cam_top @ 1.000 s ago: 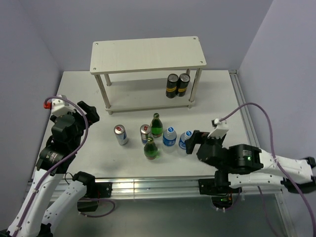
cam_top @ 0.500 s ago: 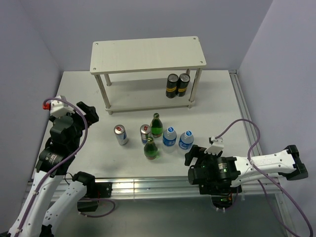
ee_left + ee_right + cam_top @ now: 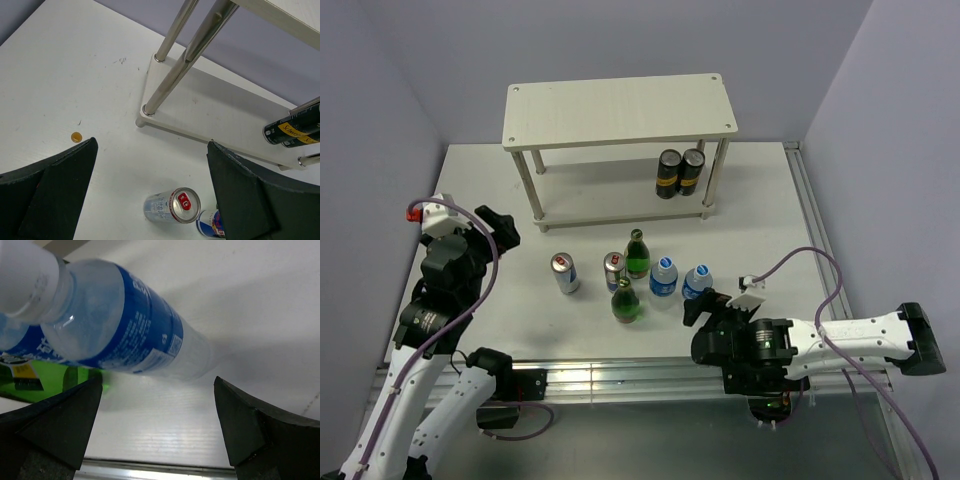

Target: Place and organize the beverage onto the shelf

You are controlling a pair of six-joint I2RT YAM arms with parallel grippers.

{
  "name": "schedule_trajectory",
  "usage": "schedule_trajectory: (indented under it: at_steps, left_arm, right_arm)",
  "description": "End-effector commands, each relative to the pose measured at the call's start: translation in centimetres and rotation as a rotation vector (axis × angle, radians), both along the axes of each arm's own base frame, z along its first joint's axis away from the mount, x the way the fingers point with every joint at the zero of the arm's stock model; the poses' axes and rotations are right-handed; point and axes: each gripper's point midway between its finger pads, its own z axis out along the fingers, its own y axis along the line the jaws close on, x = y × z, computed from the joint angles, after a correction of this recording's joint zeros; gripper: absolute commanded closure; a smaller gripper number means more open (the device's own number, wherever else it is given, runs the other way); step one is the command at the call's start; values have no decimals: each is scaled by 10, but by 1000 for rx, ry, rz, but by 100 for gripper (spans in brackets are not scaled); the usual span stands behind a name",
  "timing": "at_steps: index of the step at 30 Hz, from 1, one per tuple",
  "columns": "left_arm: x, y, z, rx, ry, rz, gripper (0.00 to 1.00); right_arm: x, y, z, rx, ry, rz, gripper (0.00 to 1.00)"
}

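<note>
- Shelf (image 3: 620, 115): stands at the back of the table. It holds only two black cans (image 3: 680, 172), on the lower tier at the right end.
- Right gripper (image 3: 160, 440): fingers spread, nothing pinched, low beside the rightmost water bottle (image 3: 125, 340). This looks like the reach-to-grasp step. Your next move is to ease in until the bottle sits between the fingers, then close.
- Left gripper (image 3: 150, 200): spread, empty, left of the drinks.
- Silver can (image 3: 172, 205): on the table, not shelved yet.

The shelf (image 3: 620, 112) stands at the rear of the table (image 3: 770, 200). Two cans (image 3: 679, 172) sit on its lower board, right end. Six drinks (image 3: 637, 258) cluster before it.
</note>
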Motion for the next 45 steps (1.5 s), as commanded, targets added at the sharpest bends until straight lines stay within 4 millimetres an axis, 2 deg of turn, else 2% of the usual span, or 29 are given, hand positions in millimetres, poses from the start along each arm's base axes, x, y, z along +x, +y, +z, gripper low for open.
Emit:
schedule_trajectory:
  at_steps: [1,3,4,6,7,11,22,25,27,28,31,33,34,35,37,39,40,42,43,44,45]
  left_arm:
    - [0,0,12,9,-48,-14,2]
    - [0,1,12,9,-46,-12,2]
    - [0,1,12,10,-49,-11,2]
    - [0,1,13,11,-52,-13,1]
    - [0,1,13,13,-51,-15,1]
    - [0,0,12,17,-47,-19,1]
    - [0,-1,14,22,-55,-31,1]
    - [0,-1,14,22,-56,-36,1]
    - [0,-2,13,21,-55,-42,1]
    - [0,-2,15,21,-59,-42,1]
    - [0,-3,14,20,-57,-48,1]
    - [0,-3,14,21,-57,-50,1]
    - [0,-3,15,20,-61,-50,1]
    - [0,-4,14,20,-60,-51,1]
    - [-1,-4,15,19,-63,-53,1]
    - [-2,-3,15,19,-64,-52,1]
    - [-2,-4,15,18,-63,-57,1]
    - [-2,-4,16,19,-67,-59,1]
    - [-2,-5,16,17,-68,-63,1]
    - [-2,-5,17,17,-70,-62,1]
    - [-2,-5,17,18,-69,-63,1]
  right_arm:
    - [21,5,9,-6,-78,-30,0]
    - [27,12,10,36,-76,-37,0]
    - [33,6,5,-12,-81,-42,0]
    - [39,11,5,16,-86,-49,0]
    - [45,5,3,-12,-89,-66,0]
    - [58,5,5,-18,-98,-91,0]
    - [79,8,-7,-118,-100,-118,0]
    - [84,4,-11,-130,-98,-157,4]
    - [88,4,-13,-137,-103,-171,13]
    - [89,3,-14,-144,-102,-183,29]
    - [93,-1,-15,-167,-104,-218,44]
    - [95,-1,-17,-188,-97,-229,51]
    - [97,-2,-17,-189,-99,-242,82]
    - [97,-3,-16,-199,-91,-249,98]
    - [97,-2,-12,-190,-87,-256,100]
    - [97,-1,3,-181,-97,-254,100]
    - [94,-8,8,-213,-102,-262,100]
    - [94,-5,42,-161,-141,-264,100]
    - [93,-9,51,-178,-148,-264,100]
    - [95,-9,79,-153,-187,-265,100]
    - [96,-10,93,-154,-206,-262,100]
